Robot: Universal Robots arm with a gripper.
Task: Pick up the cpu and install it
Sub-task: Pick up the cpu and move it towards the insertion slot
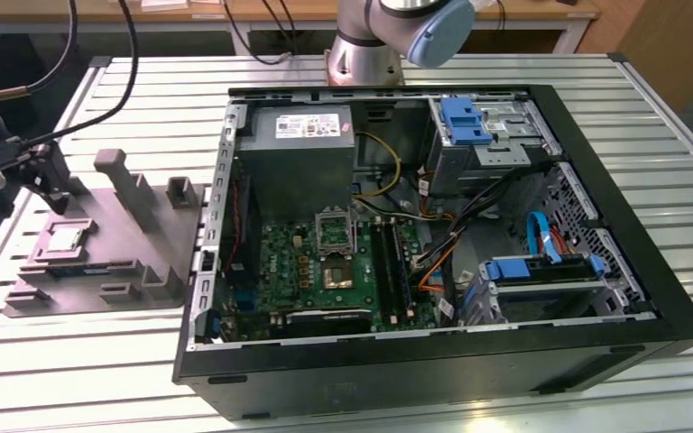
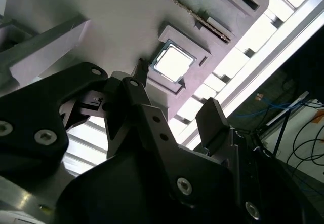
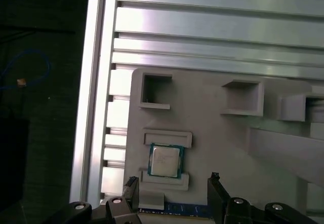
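CPU [image 1: 62, 237] seated flat, pale metal top upward, in a shallow square recess of a grey plastic fixture block [image 1: 130, 271]. In the first wrist view the CPU [image 3: 165, 161] lies between two low raised ledges of the block [image 3: 212, 138], near the corner of the block that is closest to the tabletop's edge rail. In the second wrist view the same chip [image 2: 173, 62] appears bright and square within its stepped frame.

The block rests on the slatted aluminium tabletop [image 1: 82, 379], close to the tabletop's edge at the exterior view's left. An open computer case [image 1: 671, 298] occupies the middle of the tabletop. It lies on its side, and its green motherboard [image 1: 310, 262] and grey power-supply box [image 1: 304, 135] are exposed. The arm's base [image 1: 364, 45] stands at the tabletop's far edge, behind the case.

The gripper [image 1: 48, 185] hangs over the block, above the CPU and clear of it. In both wrist views its jaws are spread wide and grasp nothing. The black fingers [image 3: 214, 183] reach toward the block on either side of the chip, and the gripper [image 2: 177, 89] frames the CPU between them without contact.
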